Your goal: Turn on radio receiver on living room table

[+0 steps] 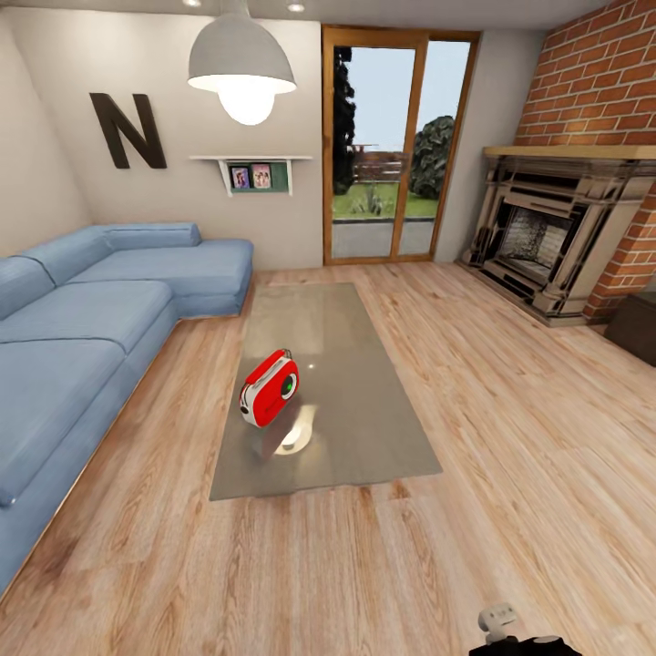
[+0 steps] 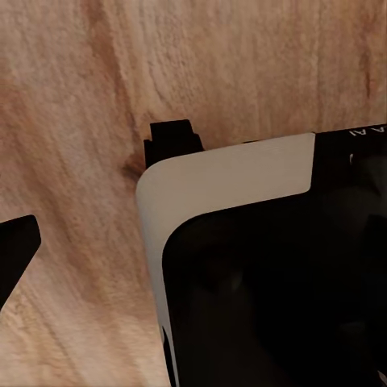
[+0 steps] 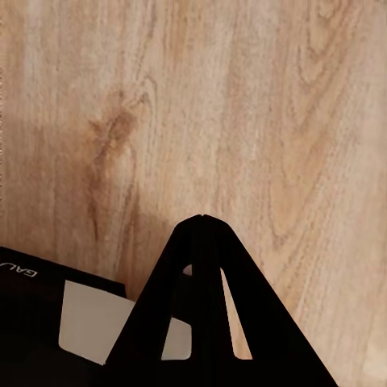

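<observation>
The robot is in the approach step: the radio (image 1: 269, 389) stands on the table (image 1: 364, 437) ahead, out of reach. The right gripper (image 3: 201, 219) is closed and empty; the left gripper's state cannot be told. Next, the base must drive closer.

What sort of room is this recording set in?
A simulated living room: a blue sectional sofa, a brick fireplace and a low grey table carrying a red radio receiver, on a wood plank floor.
</observation>
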Tool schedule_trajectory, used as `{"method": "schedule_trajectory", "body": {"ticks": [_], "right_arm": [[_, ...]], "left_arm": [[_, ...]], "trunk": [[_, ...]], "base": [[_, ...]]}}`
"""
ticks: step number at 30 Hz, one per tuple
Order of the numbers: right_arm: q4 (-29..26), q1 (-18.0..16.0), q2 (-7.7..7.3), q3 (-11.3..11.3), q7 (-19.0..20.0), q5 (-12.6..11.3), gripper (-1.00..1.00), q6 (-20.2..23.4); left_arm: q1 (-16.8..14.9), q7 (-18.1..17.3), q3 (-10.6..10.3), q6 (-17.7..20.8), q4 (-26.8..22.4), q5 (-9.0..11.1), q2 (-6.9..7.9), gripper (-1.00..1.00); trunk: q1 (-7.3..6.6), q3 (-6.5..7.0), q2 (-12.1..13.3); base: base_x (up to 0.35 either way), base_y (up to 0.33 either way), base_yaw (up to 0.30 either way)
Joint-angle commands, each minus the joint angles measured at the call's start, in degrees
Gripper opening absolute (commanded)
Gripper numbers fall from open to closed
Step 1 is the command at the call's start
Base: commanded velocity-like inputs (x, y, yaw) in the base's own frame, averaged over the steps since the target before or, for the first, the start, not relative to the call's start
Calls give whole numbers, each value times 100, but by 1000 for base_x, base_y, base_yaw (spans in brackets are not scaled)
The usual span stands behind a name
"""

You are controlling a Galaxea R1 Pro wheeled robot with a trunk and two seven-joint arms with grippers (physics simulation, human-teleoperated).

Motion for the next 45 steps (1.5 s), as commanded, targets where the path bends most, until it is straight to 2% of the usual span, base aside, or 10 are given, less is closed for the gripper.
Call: {"method": "schedule_trajectory", "body": {"ticks": [1, 3, 4, 7, 9, 11, 45], "right_arm": [[-4, 0, 167, 0, 0, 5, -100, -24], [-2, 0, 333, 0, 0, 8, -100, -32], [-4, 0, 477, 0, 0, 9, -100, -35], [-5, 0, 705, 0, 0, 13, -100, -37], [-4, 0, 836, 0, 0, 12, -100, -37], [-5, 0, 904, 0, 0, 13, -100, -37], [-5, 0, 942, 0, 0, 28, -100, -38]], "left_arm": [[0, 0, 0, 0, 0, 0, 0, 100], [0, 0, 0, 1, 0, 0, 0, 100], [0, 0, 0, 0, 0, 0, 0, 100], [0, 0, 0, 1, 0, 0, 1, 100], [0, 0, 0, 1, 0, 0, -2, 100], [0, 0, 0, 1, 0, 0, -2, 100], [0, 0, 0, 0, 0, 0, -2, 100]], "trunk": [[0, 0, 0], [0, 0, 0], [0, 0, 0], [0, 0, 0], [0, 0, 0], [0, 0, 0], [0, 0, 0]], "base": [[0, 0, 0], [0, 0, 0], [0, 0, 0], [0, 0, 0], [0, 0, 0], [0, 0, 0], [0, 0, 0]]}}
